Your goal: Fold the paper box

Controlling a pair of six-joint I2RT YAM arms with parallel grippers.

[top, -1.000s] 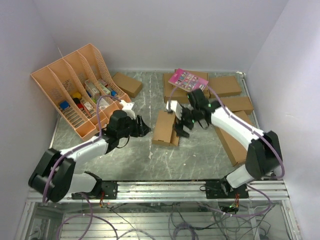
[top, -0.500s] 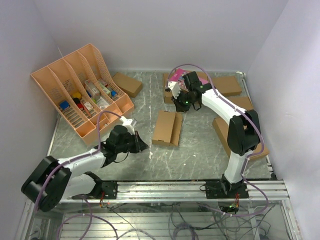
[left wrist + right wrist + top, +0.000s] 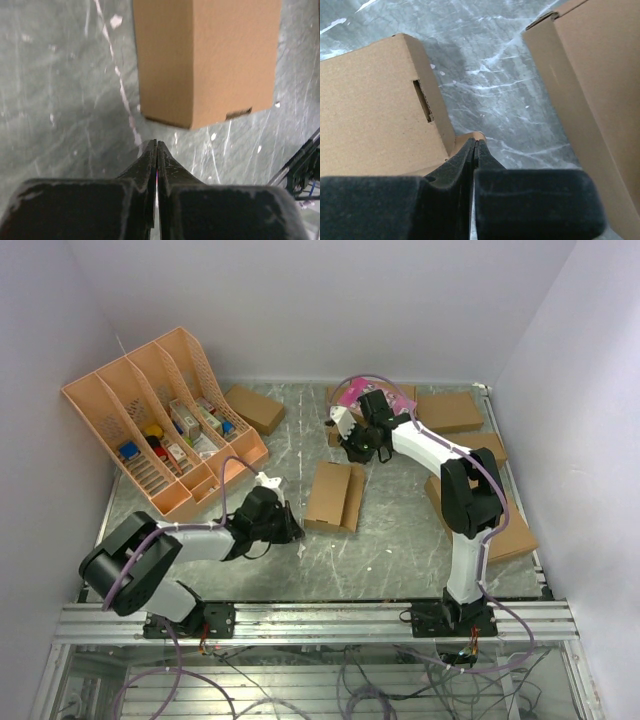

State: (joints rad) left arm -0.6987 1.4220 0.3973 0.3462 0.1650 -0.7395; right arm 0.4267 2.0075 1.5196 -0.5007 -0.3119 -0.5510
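Observation:
The paper box (image 3: 335,496) lies on the grey table near the middle, plain brown with raised sides and an open flap; it fills the top of the left wrist view (image 3: 207,60). My left gripper (image 3: 294,532) rests low on the table just left of the box's near corner, jaws pressed together and empty (image 3: 156,143), a short gap from the cardboard edge. My right gripper (image 3: 355,450) is further back, beside the box with the pink card (image 3: 372,398), right at the paper box's far edge. Its jaws are shut (image 3: 475,142), with a small rounded cardboard tab showing just past the tips.
An orange file rack (image 3: 150,420) holding small items stands at the back left. Brown boxes lie at the back (image 3: 254,407), back right (image 3: 450,411) and along the right side (image 3: 500,530). In the right wrist view, cardboard boxes flank the gripper left (image 3: 370,115) and right (image 3: 600,90).
Both grippers have gone from open to shut. The right arm has moved back along the paper box toward the pink-card box. The left gripper has slid nearer and toward the paper box's corner.

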